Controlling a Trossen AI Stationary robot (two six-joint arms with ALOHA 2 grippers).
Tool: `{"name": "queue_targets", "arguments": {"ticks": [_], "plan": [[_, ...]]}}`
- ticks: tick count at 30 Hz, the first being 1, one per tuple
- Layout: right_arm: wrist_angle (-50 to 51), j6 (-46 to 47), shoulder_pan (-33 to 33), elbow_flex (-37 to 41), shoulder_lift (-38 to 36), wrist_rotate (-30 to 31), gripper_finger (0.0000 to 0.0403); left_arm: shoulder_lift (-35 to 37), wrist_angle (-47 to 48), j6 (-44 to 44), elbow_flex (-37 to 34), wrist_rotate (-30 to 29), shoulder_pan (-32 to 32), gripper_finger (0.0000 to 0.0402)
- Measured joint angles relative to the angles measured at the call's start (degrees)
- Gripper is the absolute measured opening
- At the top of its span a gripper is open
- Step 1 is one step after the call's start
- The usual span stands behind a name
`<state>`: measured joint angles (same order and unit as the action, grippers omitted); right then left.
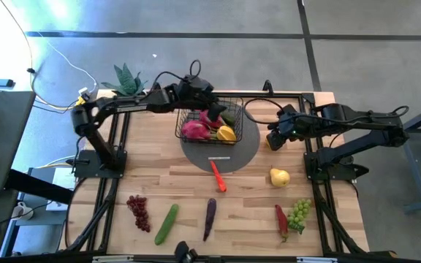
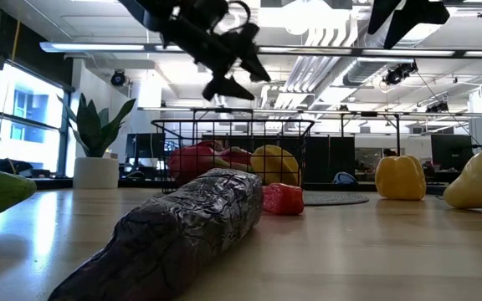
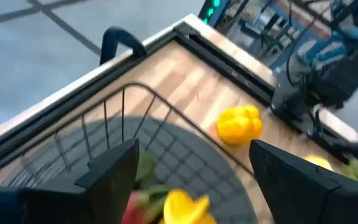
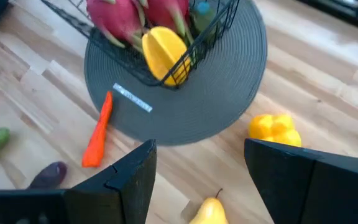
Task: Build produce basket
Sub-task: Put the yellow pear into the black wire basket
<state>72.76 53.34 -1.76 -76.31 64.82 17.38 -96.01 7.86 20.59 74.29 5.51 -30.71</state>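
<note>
The black wire basket [image 1: 183, 117] stands on the grey round mat [image 1: 225, 155] at the table's far middle. In it lie pink dragon fruits [image 1: 196, 130], a yellow piece [image 1: 226, 134] and something green [image 4: 202, 14]. My left gripper [image 3: 191, 155] hangs open above the basket's far side, with nothing between its fingers. My right gripper [image 4: 197, 162] is open and raised over the mat's right edge [image 1: 273, 137], above a yellow pepper [image 4: 275, 128]. An orange carrot [image 1: 218, 176] lies with its top end against the mat's near edge.
On the wood lie a yellow pear [image 1: 279, 176], red grapes [image 1: 139, 212], a green cucumber [image 1: 167, 223], a purple pod [image 1: 210, 218], a red pod [image 1: 281, 221] and green grapes [image 1: 299, 213]. A potted plant [image 1: 126, 79] stands at the far left corner.
</note>
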Motion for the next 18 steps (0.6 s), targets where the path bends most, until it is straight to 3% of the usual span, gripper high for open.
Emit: {"name": "queue_targets", "arguments": {"ticks": [10,18], "plan": [[3.48,-0.71,0.00,0.00,0.04,-3.20,0.0229,13.33,12.83,-0.23,-0.08,-1.69,1.56,0.0294],[8.63,0.43,0.02,0.00,0.07,-5.13,0.0271,20.69,20.14,-0.83,-0.05,-3.45,3.55,0.0294]]}}
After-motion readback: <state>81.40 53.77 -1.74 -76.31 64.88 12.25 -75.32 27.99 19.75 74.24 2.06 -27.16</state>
